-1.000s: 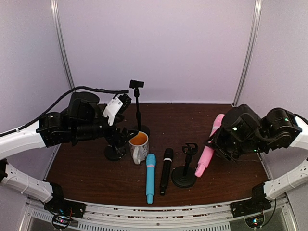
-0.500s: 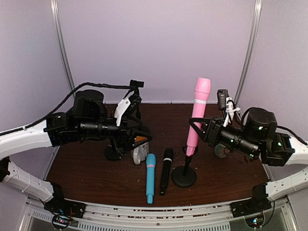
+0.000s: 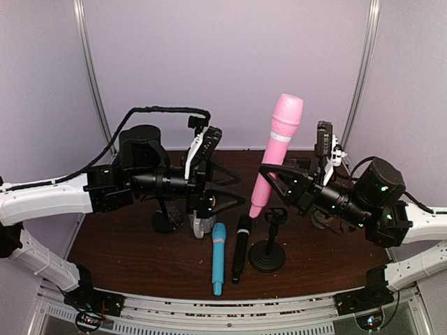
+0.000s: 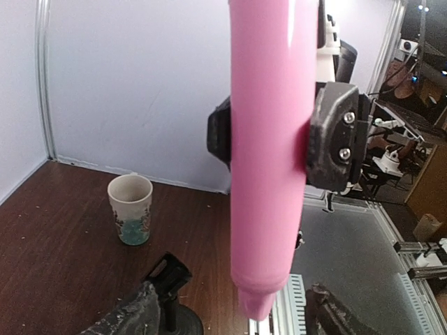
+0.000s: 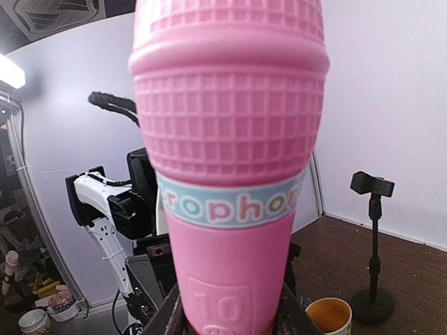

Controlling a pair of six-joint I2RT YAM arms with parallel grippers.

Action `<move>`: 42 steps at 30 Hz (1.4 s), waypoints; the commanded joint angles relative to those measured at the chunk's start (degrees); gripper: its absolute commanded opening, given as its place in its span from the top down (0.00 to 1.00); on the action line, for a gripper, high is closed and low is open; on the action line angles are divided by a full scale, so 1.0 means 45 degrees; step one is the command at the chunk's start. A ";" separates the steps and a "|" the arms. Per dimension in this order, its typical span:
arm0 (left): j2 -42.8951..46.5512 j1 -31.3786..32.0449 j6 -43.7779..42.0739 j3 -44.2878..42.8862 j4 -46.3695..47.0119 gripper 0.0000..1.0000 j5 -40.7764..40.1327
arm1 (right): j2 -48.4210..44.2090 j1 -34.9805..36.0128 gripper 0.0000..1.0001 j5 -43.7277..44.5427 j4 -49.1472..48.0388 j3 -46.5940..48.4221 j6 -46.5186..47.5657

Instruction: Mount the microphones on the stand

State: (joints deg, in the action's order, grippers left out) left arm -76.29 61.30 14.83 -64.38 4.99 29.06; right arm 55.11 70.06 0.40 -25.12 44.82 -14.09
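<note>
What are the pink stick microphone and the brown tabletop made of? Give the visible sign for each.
The pink stick microphone: likely moulded plastic, smooth and glossy, with a cast grid on its head. The brown tabletop: looks like dark wood or wood-look laminate; grain streaks show.

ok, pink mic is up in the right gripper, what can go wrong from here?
1. The right gripper clamps the pink microphone low on its body, head up and tilted. The open left gripper is at its base, so an off-centre close could twist it loose.
2. The clip of the short stand sits just below; pushing the microphone in tilted might tip the stand.
</note>
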 commanded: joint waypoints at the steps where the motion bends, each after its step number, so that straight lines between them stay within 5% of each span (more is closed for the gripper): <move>1: -0.0622 0.0176 0.0492 -0.0603 0.1316 0.29 0.1514 | 0.0394 -0.0088 1.00 -0.1498 -0.1618 -0.0092 0.0323; 12: -0.1325 0.0323 0.0467 -0.1045 0.1521 0.42 0.1997 | 0.1182 -0.0106 1.00 -0.1709 -0.2725 -0.0069 0.0001; 22: -0.1242 0.0519 -0.0579 -0.1498 -0.1067 0.43 -0.3025 | 0.1451 -0.0090 1.00 0.1168 -0.2261 0.0001 -0.1331; 33: -0.1258 0.0615 -0.1204 -0.1326 -0.0939 0.50 -0.3796 | 0.1862 0.0077 1.00 0.2404 -0.1187 0.0516 -0.1604; 42: -0.1308 0.0656 -0.1537 -0.1338 -0.1251 0.82 -0.3561 | 0.2175 0.0110 1.00 0.1935 -0.0647 0.0835 -0.1671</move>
State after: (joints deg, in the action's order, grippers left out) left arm -81.76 64.47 10.59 -69.30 -1.78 14.55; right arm 64.34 69.78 10.57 -28.88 46.48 -19.84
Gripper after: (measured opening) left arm 0.273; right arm 0.349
